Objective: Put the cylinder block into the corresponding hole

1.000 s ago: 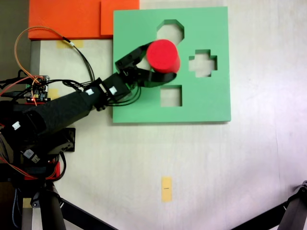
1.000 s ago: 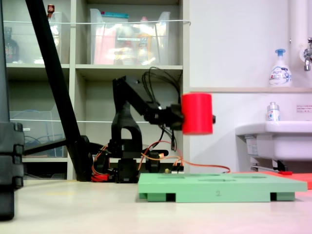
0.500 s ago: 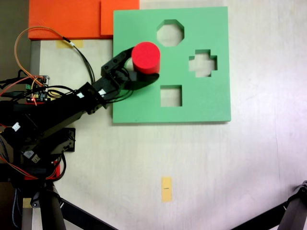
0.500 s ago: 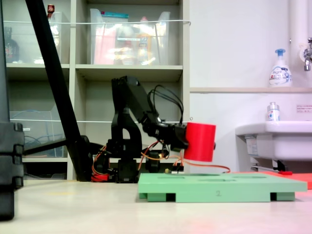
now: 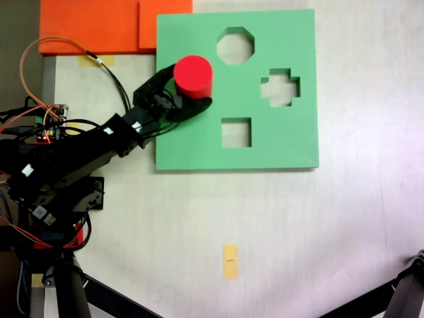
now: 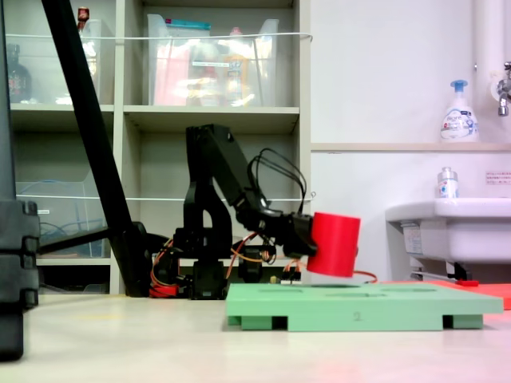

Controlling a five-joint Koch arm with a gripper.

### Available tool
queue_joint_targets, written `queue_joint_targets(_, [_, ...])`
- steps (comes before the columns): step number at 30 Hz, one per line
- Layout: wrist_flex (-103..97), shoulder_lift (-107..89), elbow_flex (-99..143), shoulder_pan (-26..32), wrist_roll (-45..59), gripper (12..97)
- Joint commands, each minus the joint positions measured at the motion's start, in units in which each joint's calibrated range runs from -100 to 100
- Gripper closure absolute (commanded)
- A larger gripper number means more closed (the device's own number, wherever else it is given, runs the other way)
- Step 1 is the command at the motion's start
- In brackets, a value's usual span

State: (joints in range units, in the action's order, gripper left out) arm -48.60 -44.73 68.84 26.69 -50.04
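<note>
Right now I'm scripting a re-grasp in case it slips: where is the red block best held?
On its curved side wall, jaws across the width, coming level from the arm's side, as the gripper holds the red block now; its flat ends stay free.

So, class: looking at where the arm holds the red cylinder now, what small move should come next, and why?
Probably lower it a little further, straightening it. The tool grips the red cylinder above the green board; from the side it hangs tilted, just clear of the board.
</note>
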Motion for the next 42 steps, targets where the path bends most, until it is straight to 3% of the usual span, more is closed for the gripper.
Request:
queue_joint_targets(1, [-7.8,0.3,-1.5,0.8,-0.3,64.5])
queue_joint_targets(34, [-13.0,16.5,-1.6,0.4,-0.6,62.3])
queue_joint_targets(42, [-12.9,10.5,1.0,0.6,-0.6,41.1])
